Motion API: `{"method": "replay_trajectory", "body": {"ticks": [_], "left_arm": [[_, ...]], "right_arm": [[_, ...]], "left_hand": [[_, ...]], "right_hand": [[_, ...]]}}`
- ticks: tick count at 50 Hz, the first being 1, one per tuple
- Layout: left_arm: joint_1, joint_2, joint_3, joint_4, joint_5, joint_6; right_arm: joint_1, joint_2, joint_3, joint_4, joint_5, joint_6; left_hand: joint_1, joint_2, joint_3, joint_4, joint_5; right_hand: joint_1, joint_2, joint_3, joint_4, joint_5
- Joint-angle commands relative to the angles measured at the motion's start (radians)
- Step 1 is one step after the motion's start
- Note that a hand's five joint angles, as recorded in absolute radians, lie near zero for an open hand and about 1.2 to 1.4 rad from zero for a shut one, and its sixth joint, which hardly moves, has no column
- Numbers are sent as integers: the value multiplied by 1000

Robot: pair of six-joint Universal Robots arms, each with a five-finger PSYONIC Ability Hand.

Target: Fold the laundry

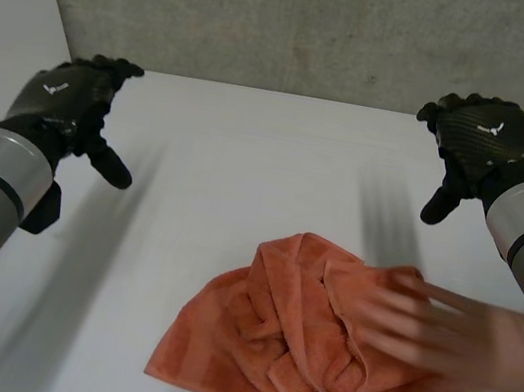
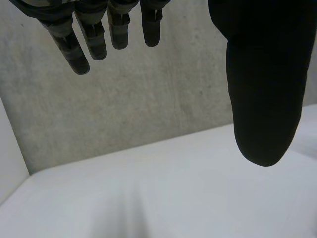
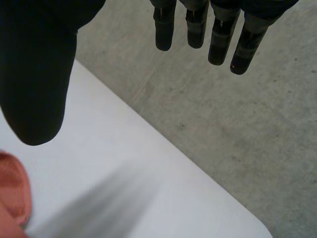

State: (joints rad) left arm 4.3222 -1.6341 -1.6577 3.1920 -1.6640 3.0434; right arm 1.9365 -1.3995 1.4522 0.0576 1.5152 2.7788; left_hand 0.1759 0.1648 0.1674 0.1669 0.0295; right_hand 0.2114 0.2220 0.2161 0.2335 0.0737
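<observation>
One crumpled orange towel [image 1: 263, 333], one person's hand [image 1: 436, 333] on it — left hand [image 1: 65, 105], right hand [image 1: 490, 140] both spread.

No legible text, number or brand name is found on any item in view. One kind of sign is recorded, in the head view: a white winged emblem [image 1: 54, 88] on the back of the left robot hand [image 1: 65, 113], and a matching white emblem [image 1: 494, 128] on the back of the right robot hand [image 1: 475, 152]. Both marks are small. No letters can be made out in either of them.
</observation>
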Motion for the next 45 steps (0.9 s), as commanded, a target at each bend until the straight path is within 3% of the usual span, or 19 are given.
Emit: {"method": "replay_trajectory", "body": {"ticks": [1,13,15,20,27,34,40,43,45], "left_arm": [[-67,-55,-1,-1,0,5],[-210,-156,1,-3,15,8],[-260,-208,16,5,26,20],[-291,-312,76,28,82,89],[-314,-444,148,63,158,230],[-315,-550,213,83,162,315],[-315,-602,257,92,171,322],[-315,-616,269,92,182,324],[-317,-624,277,92,190,324]], "right_arm": [[1,-1,39,5,-3,-16],[2,-23,120,76,-38,-41],[2,-29,155,116,-93,-109],[-11,-26,214,114,-159,-234],[-13,4,244,70,-259,-297],[-13,125,235,54,-374,-304],[-8,198,221,56,-377,-340],[-4,226,217,61,-374,-384],[-4,244,214,64,-366,-433]], "left_hand": [[-1,10,7,8,-29],[-1,10,7,8,-29],[-1,10,7,8,-29],[17,28,25,26,-11],[46,57,55,55,18],[193,204,202,202,165],[302,313,310,311,274],[463,474,471,472,434],[528,539,536,537,500]], "right_hand": [[-37,-48,-42,-59,-74],[-37,-48,-42,-59,-74],[-37,-48,-42,-59,-74],[-37,-48,-42,-59,-74],[-3,-14,-8,-25,-40],[138,127,133,116,101],[217,206,212,195,180],[290,280,286,268,254],[422,411,417,399,385]]}}
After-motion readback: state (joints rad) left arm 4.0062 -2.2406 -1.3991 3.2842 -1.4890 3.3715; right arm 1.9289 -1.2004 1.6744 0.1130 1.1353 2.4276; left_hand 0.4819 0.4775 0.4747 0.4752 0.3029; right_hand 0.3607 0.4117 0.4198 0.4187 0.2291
